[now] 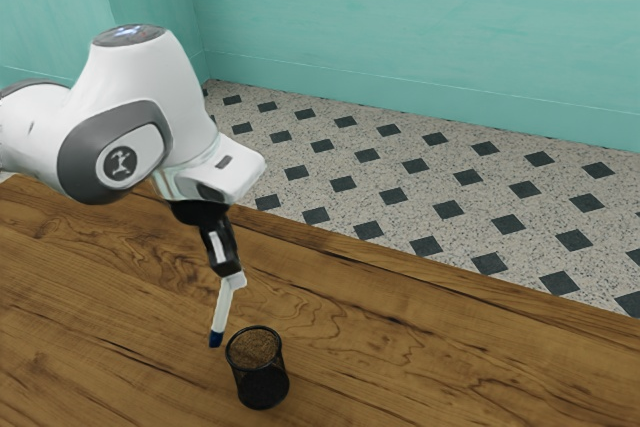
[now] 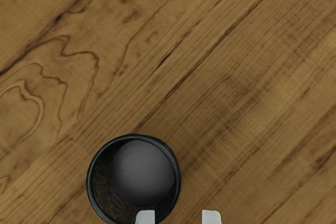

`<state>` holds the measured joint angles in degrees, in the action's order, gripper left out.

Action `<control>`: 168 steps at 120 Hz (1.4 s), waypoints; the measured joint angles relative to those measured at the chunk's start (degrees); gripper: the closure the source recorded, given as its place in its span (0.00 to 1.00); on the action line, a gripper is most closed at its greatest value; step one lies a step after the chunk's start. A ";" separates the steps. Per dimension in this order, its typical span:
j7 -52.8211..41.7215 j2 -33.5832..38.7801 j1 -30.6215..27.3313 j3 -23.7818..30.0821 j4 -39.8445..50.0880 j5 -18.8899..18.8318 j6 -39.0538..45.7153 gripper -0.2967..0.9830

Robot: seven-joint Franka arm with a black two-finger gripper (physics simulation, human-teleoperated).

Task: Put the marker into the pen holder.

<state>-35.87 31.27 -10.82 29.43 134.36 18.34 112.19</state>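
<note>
the end effector is closed on the marker, holding it tilted with its blue end downward, outside the pen holder and near its rim toward the exterior view's left. the pen holder stands upright and open-topped on the tabletop; relative to it, the end effector is positioned higher, with both fingertips spaced apart by the gripped marker.
</note>
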 joint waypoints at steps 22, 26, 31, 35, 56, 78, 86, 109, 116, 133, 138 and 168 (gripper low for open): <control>-0.14 -1.00 1.66 1.75 -2.30 1.33 -0.85 0.85; -0.11 -2.01 1.08 2.10 -2.55 1.17 -0.65 0.85; -0.08 -3.34 0.17 2.35 -2.70 0.39 0.00 0.85; -0.04 -4.22 -0.40 2.45 -2.76 -0.32 0.74 0.85; 0.38 -8.15 -1.79 3.71 -2.12 -4.45 5.98 0.85; 1.33 -11.94 -2.73 4.47 -1.01 -7.10 9.10 0.85; 1.64 -13.29 -2.75 4.49 -0.70 -7.51 9.70 0.85; 2.45 -18.39 -3.52 4.49 -0.79 -9.91 12.66 0.85; 2.70 -19.68 -3.54 4.51 -0.86 -10.63 14.08 0.85; 3.28 -23.56 -3.55 4.49 -0.82 -11.49 16.39 0.85; 3.45 -24.70 -3.61 4.49 -0.86 -11.62 16.83 0.85; 4.44 -28.71 -4.41 4.47 -1.04 -13.03 18.90 0.84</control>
<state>-31.43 2.56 -15.23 33.90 133.32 5.31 131.10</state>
